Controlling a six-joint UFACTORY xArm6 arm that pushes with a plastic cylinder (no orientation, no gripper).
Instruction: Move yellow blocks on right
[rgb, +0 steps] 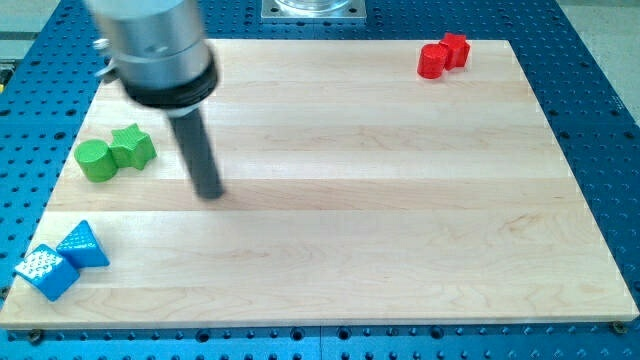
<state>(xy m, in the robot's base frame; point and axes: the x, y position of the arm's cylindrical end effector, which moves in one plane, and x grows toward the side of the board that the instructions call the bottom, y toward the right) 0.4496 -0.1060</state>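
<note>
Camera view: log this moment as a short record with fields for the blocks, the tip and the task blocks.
board: wooden table top
tip: my tip, toward the view's left, right of the green pair, touching no block
green blocks: green cylinder touching green star, left edge
blue blocks: blue cube beside blue triangular block, bottom left corner
red blocks: red cylinder against red cube, top right
yellow blocks: none visible

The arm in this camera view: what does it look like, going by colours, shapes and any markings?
A blurred silver-grey cylinder at the view's top left, ending in a wider black collar, from which a straight dark grey rod descends to my tip. No cables or markings can be made out; a small light fitting juts from its left side. There is no hand.
</note>
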